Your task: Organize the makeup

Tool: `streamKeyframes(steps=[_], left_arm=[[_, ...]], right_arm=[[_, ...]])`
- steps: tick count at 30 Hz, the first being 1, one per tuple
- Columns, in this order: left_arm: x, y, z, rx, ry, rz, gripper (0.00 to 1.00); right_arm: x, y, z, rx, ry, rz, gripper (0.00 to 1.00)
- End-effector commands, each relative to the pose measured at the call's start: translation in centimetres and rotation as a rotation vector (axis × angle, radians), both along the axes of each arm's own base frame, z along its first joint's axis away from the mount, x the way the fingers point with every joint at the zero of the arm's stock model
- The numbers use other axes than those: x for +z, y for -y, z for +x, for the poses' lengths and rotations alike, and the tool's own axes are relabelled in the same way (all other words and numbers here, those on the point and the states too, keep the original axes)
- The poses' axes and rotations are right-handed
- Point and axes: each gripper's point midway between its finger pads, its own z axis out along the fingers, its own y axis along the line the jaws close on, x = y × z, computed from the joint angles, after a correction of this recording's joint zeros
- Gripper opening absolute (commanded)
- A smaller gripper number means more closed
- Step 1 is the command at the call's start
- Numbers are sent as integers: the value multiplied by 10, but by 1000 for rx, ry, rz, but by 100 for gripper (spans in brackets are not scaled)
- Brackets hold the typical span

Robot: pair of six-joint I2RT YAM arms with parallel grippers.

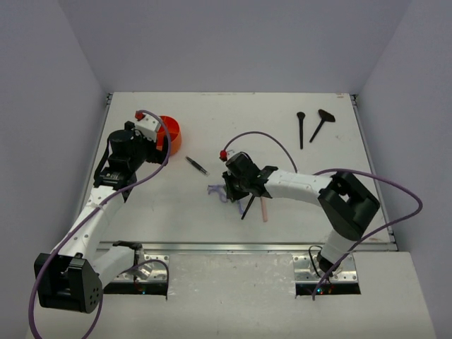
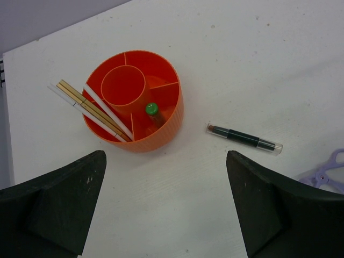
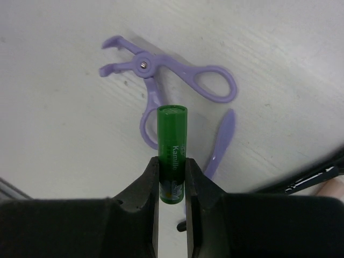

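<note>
My right gripper (image 3: 172,180) is shut on a small green tube (image 3: 172,134) and holds it over the lilac looped tool (image 3: 161,70), which lies on the table (image 1: 215,191). A pink stick (image 1: 264,210) and a black brush (image 1: 247,207) lie beside this gripper (image 1: 233,192). Two black flared-head brushes (image 1: 301,129) (image 1: 322,124) lie at the back right. My left gripper (image 2: 166,209) is open and empty above the table, near the orange tub (image 2: 172,115). The tub holds thin pale sticks (image 2: 102,110) and another green tube (image 2: 152,110). A dark pencil (image 2: 244,138) lies right of the tub.
The orange tub (image 1: 171,134) stands at the back left, partly under my left wrist. The pencil (image 1: 197,164) lies between the two arms. Purple cables loop over both arms. White walls close in the table on three sides.
</note>
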Motion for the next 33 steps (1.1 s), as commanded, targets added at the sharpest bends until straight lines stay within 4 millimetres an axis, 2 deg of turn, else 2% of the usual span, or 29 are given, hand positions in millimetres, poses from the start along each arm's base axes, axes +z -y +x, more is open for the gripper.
streamKeyframes(steps=[1,4,6,8,9,10,11,13,14,15,16,17,18,20,21,22,24,26,29,31,33], left_arm=[[13,-7,4,31,51,0,92],[15,-20,8,111,65,6,93],[16,-32,9,170,69,2,93],[16,-52,11,263,67,0,95],[15,-57,12,284,65,-11,95],[14,-71,12,330,59,-22,95],[14,-76,12,351,56,-38,95],[10,-92,11,398,44,-59,95],[9,-92,11,396,40,-62,95],[7,-98,10,413,35,-70,95],[5,-102,9,426,32,-70,95],[5,-107,8,442,39,-71,95],[8,-110,7,453,53,-72,95],[15,-114,8,466,87,-71,95],[16,-116,7,470,94,-70,96],[18,-116,7,470,102,-69,96],[20,-115,6,466,112,-71,96],[20,-114,7,458,113,-72,96],[18,-114,7,454,107,-70,96],[17,-114,7,452,103,-69,96],[16,-111,7,436,100,-73,96]], right_arm=[[89,-30,29,39,256,212,0],[141,-48,48,83,444,338,0],[183,-68,61,146,600,447,0],[223,-91,76,188,715,530,0],[224,-105,82,220,727,549,0],[252,-120,88,251,785,609,0],[242,-134,96,272,775,613,0],[261,-159,109,305,847,702,0],[272,-165,110,319,870,729,0],[271,-178,118,331,913,772,0],[284,-188,123,346,964,818,0],[275,-199,132,345,995,836,0],[275,-207,142,337,1028,849,0],[284,-219,160,311,1085,859,0],[280,-224,167,305,1096,852,0],[263,-229,176,297,1088,834,0],[261,-235,192,248,1102,841,0],[241,-240,205,221,1078,842,0],[215,-241,217,154,1033,845,0],[191,-234,226,107,1014,864,0],[184,-230,228,101,1013,877,0]])
